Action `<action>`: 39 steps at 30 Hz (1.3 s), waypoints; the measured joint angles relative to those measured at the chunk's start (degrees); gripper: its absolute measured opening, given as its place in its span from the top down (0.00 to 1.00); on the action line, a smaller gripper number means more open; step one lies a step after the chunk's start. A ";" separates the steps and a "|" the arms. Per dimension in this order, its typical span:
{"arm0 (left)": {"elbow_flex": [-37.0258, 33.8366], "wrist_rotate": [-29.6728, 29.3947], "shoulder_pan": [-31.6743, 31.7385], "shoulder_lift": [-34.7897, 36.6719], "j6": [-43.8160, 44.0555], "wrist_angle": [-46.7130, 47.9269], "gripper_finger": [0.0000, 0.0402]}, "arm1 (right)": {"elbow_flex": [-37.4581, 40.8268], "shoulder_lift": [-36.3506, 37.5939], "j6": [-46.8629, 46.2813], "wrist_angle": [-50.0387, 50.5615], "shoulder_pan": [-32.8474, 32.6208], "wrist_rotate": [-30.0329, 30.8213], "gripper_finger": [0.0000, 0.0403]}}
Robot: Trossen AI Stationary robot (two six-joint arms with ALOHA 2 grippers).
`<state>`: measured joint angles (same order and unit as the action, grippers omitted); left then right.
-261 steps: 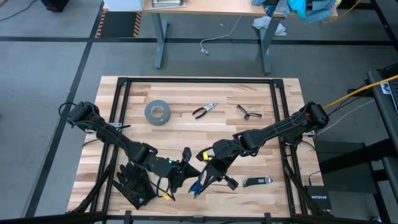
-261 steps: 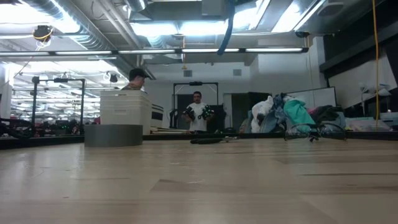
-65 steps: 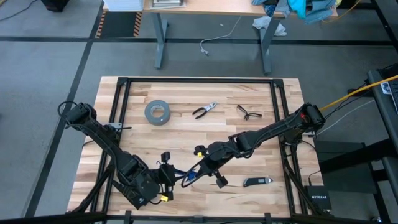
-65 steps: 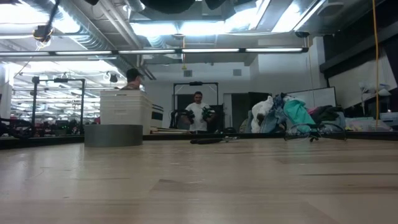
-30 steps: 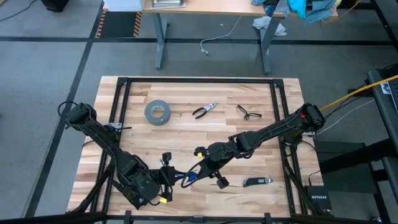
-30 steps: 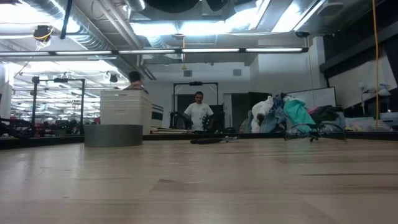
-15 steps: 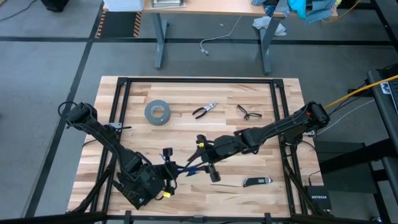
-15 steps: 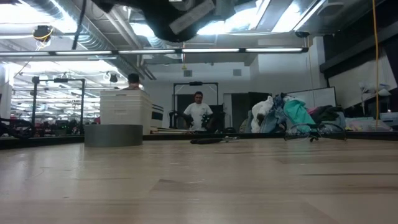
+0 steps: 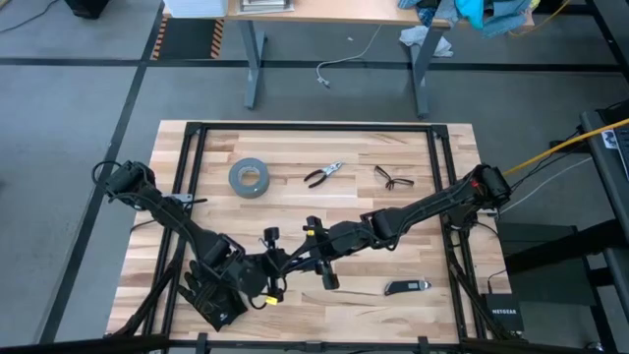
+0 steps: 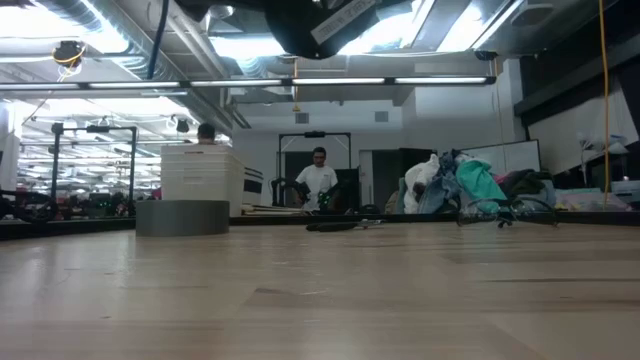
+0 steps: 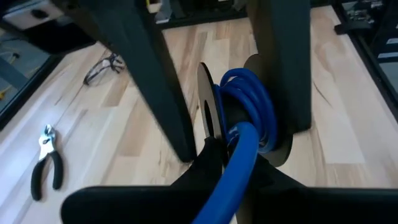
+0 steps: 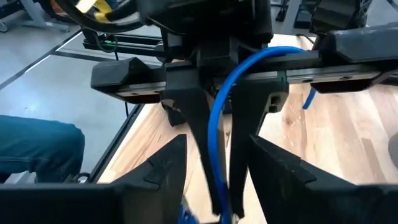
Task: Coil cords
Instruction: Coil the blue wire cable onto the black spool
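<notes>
Blue cords sit clamped in the left tool, the right tool seemingly parted around them, pliers beyond.

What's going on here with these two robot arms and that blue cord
Both arms meet over the table's near half. The left gripper is shut on a small black spool with the blue cord wound on it. The right gripper faces it, fingers open with a loop of the cord running between them. The tape roll, pliers and glasses lie untouched.
</notes>
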<state>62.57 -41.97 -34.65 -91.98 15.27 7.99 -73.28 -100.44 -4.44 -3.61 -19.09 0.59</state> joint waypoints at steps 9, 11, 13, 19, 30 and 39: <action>0.00 1.14 0.59 0.00 -0.84 -1.21 1.00 | -0.01 0.00 0.62 -1.38 0.00 0.94 0.70; 0.00 1.09 0.61 0.00 -0.79 -1.31 1.00 | -0.02 0.00 0.70 -1.44 0.00 0.48 0.79; 0.00 1.09 0.61 0.00 -0.77 -1.23 1.00 | -0.02 0.00 1.51 -1.32 0.00 -0.16 0.88; 0.00 1.08 -0.07 0.00 -0.75 -1.25 1.00 | -0.02 0.00 1.46 -2.00 -0.07 -2.50 0.93; 0.00 0.91 -2.15 0.04 -0.07 -0.83 1.00 | -0.14 0.11 0.19 -1.23 -0.07 -4.25 0.98; 0.00 0.91 -2.85 0.07 -0.21 -0.36 1.00 | -0.15 2.20 0.29 4.19 -0.04 -8.03 0.89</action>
<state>62.57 -41.06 -37.50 -91.92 15.06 7.63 -73.43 -98.24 -4.14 0.58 -19.14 -7.44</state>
